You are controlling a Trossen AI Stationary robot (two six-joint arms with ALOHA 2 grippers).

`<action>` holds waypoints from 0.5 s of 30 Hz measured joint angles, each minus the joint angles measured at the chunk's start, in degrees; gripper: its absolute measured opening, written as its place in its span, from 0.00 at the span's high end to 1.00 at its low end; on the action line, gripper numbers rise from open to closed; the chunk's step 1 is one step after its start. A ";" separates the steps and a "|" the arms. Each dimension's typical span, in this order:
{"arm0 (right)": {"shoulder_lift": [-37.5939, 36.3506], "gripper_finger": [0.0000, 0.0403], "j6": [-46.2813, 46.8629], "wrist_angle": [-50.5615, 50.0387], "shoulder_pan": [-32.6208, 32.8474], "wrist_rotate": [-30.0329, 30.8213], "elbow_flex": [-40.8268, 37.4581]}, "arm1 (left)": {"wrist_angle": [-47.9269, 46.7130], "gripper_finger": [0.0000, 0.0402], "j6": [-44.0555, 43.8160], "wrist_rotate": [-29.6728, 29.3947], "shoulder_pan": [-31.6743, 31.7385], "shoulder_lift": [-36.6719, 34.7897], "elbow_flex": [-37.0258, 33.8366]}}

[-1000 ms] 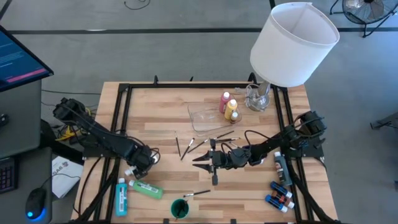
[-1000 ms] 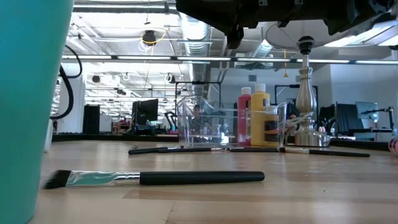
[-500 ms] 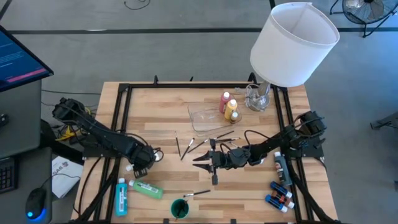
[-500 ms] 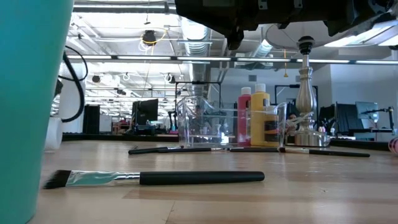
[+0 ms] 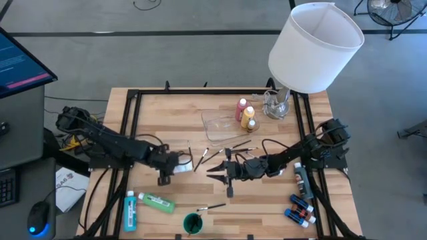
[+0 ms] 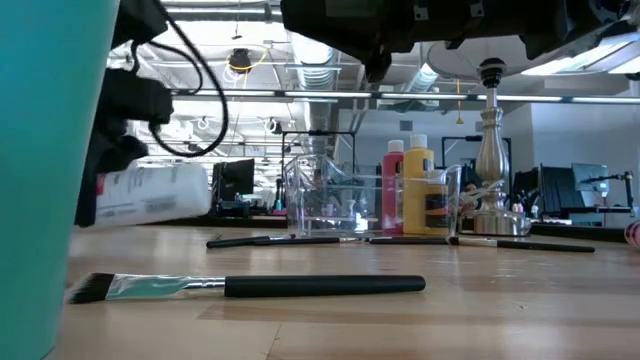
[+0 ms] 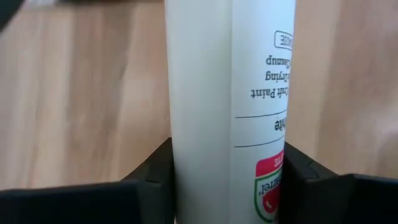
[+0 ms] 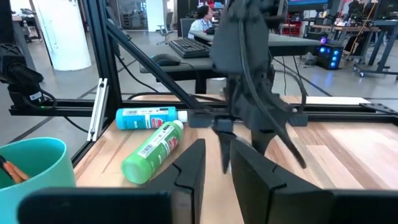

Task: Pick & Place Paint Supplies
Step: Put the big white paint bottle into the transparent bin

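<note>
white paint bottle (image 7: 230, 93) clamped between left jaws, right jaws nearly closed, empty

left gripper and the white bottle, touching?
Touching. The left wrist view shows the white paint bottle pressed between both fingers of the left gripper, with no gap on either side. In the low view it hangs clear of the table.

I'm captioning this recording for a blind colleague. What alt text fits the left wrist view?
Close-up of a white paint bottle clamped between the left gripper's two dark fingers, its printed label reading upside down with a red and green mark low on it. Behind it lies the light wooden table.
</note>
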 joint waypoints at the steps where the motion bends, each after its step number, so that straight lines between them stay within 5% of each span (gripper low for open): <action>1: 0.00 0.83 0.03 -0.09 -0.11 0.00 -0.01 | 2.03 0.67 1.20 0.48 0.80 0.00 0.00; 15: 0.00 0.83 0.39 -5.42 -0.47 0.01 0.00 | 4.06 0.66 6.31 2.09 4.79 -0.04 0.11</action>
